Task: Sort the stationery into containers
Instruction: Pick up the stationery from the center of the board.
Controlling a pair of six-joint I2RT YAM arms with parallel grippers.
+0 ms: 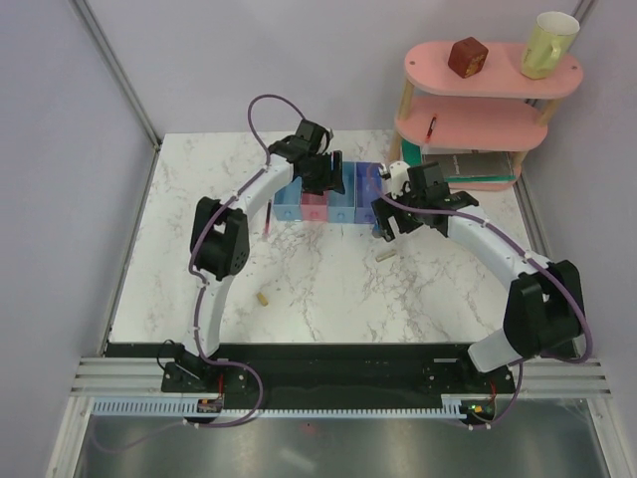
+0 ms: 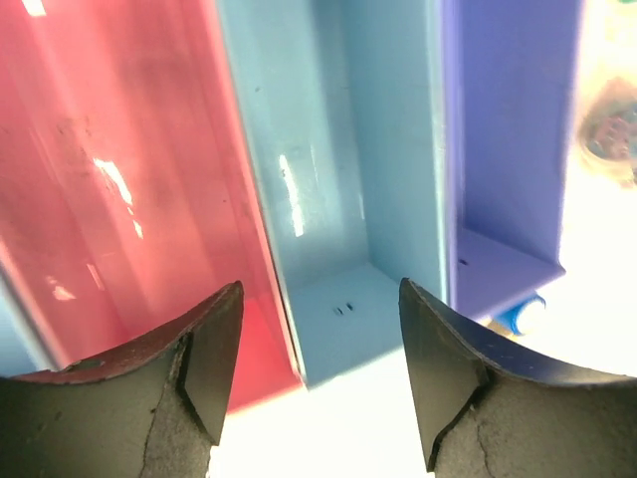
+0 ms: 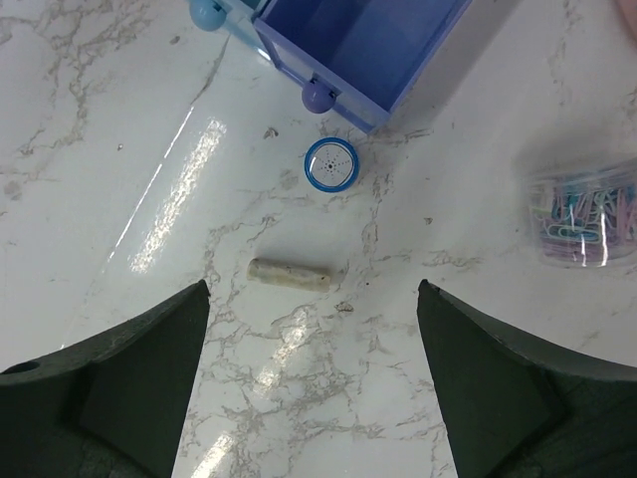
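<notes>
Beige target: we are looking at the beige piece, which is lying flat on the marble table, right under the gap of the right gripper.
Right gripper: its jaws are standing wide apart and gripping nothing; it is hovering above the piece without touching it.
Long axis: the piece is running almost from one finger toward the other, only slightly tilted. We are judging that closing like this would pinch it end to end, and that a turn of the wrist would bring the fingers onto its long sides.
Nearer arm: the right one is hanging almost over the piece, while the left gripper is hanging over the containers, well apart from it.
Left gripper: its jaws are standing apart with nothing between them, above the near wall of a light blue bin, with the pink bin just beside it.
Neighbours: the blue cylinder is standing between the piece and the purple-blue bin; the clear tub, with coloured clips inside, is sitting off to the side.
Way to the bin: we are expecting a short carry past the cylinder.
Waiting: the red pen is lying by the row's left end, and the second beige piece is lying on the left arm's side, well apart from both grippers.
</notes>
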